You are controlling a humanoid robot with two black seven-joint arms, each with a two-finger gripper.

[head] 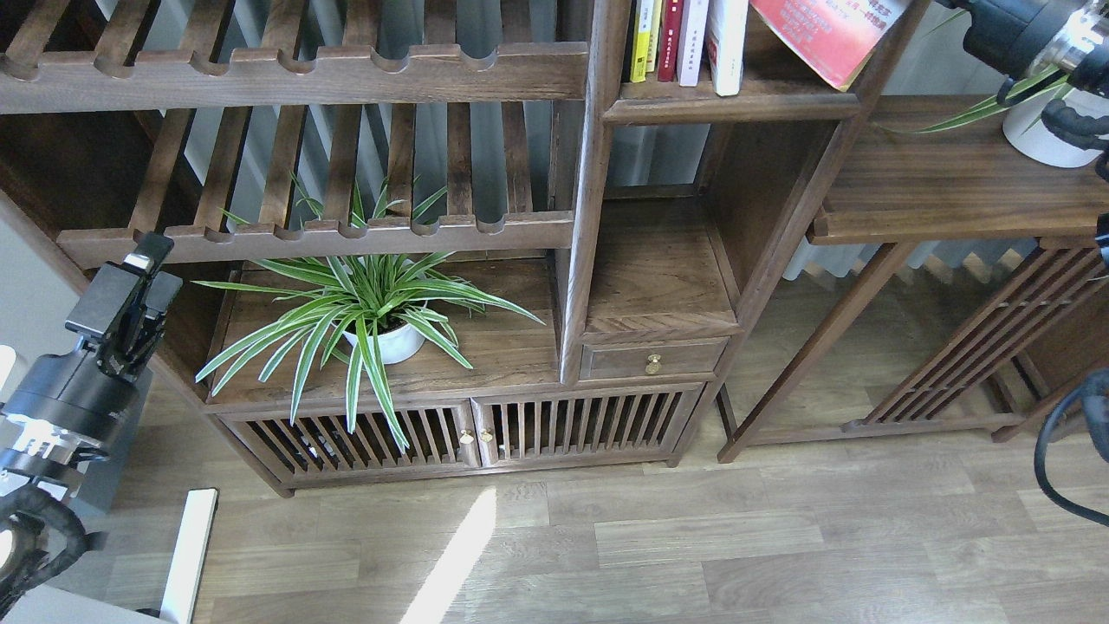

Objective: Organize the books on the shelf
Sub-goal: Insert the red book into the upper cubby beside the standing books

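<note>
Several books stand upright on the shelf (780, 106) at the top: a slim yellow one (639, 43), a slim red one (669, 42), a thin pale lilac-white one (692, 43) and a large white one (726, 48). A red-orange book (823, 35) hangs tilted over the shelf's right end, with its lower corner just above the board. My right arm (1027, 30) reaches in from the top right toward that book. Its fingers are cut off by the top edge. My left gripper (145, 253) is low at the left, fingers together, holding nothing.
A spider plant in a white pot (381, 342) stands on the bookcase's lower board. Slatted racks (312, 232) fill the left side. A small drawer (654, 358) sits below an open compartment. A dark side table (953, 191) with a white pot (1044, 139) stands right.
</note>
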